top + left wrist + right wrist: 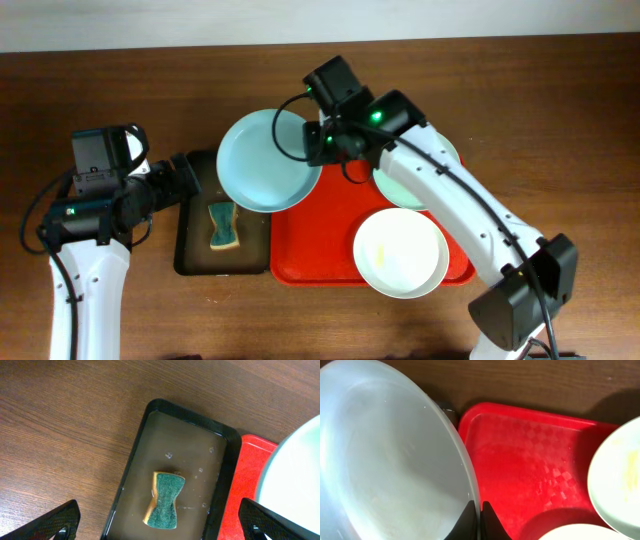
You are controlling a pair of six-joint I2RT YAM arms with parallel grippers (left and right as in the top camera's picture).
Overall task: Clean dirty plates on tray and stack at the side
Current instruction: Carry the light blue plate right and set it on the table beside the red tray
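My right gripper (322, 142) is shut on the right rim of the pale blue plate (262, 160) and holds it over the red tray's left edge and the black tray; in the right wrist view the fingers (480, 515) pinch the plate's rim (385, 470). The red tray (325, 235) holds the white plate (400, 252) with a yellowish smear at the front right. The pale green plate (400, 188) lies behind it, mostly hidden under my right arm. My left gripper (160, 522) is open and empty above the black tray.
A narrow black tray (195, 240) with a few water drops on its bottom lies left of the red tray, with a green and yellow sponge (223, 226) in it; the sponge also shows in the left wrist view (165, 500). Bare wooden table (560, 120) lies around.
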